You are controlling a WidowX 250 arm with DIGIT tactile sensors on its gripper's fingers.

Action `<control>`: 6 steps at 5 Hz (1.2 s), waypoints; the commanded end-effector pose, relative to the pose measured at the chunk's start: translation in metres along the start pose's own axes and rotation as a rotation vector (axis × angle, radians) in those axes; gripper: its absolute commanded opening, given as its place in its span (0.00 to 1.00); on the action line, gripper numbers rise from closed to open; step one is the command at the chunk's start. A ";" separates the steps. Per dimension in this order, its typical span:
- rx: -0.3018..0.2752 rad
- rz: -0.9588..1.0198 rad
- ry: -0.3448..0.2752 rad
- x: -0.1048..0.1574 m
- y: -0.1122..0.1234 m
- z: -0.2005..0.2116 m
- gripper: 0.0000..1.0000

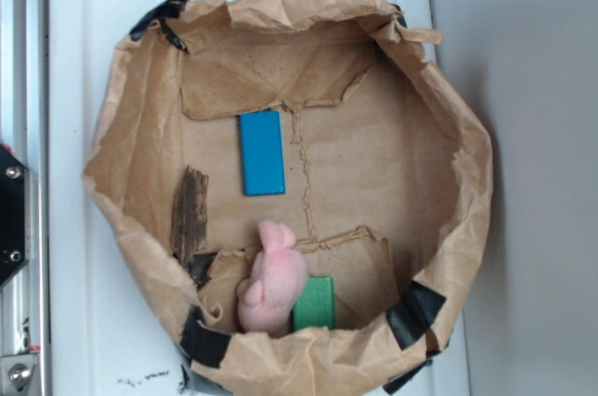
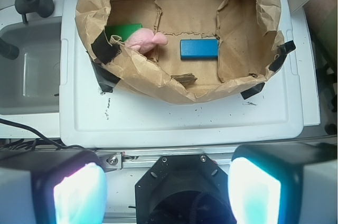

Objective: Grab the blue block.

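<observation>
Blue block (image 2: 199,48) lies flat inside the paper bag (image 2: 158,84), well ahead of the gripper (image 2: 166,189), whose fingers are spread wide and empty, so the whole reach and grab remains.

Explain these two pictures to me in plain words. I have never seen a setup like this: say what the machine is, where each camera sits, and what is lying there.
The machine is a small robot arm. One picture looks straight down from above; the other comes from a camera on the arm's wrist, so the gripper, open and holding nothing, shows at the bottom as two pale fingers. On a white tray sits a crumpled brown paper bag taped open. Inside lie the blue block, a green block, a pink soft toy and a wood scrap. A sink is beside it.
</observation>
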State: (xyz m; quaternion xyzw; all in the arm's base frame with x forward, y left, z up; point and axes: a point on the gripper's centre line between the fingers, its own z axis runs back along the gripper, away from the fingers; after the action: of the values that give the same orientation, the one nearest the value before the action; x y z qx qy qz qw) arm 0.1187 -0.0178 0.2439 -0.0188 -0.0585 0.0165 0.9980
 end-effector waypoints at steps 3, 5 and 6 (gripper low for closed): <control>-0.004 0.187 -0.030 0.002 0.014 0.019 1.00; -0.004 0.187 -0.030 0.002 0.014 0.019 1.00; -0.004 0.187 -0.030 0.002 0.014 0.019 1.00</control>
State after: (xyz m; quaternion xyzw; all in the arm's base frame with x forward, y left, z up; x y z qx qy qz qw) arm 0.1171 -0.0057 0.2595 -0.0269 -0.0657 0.1061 0.9918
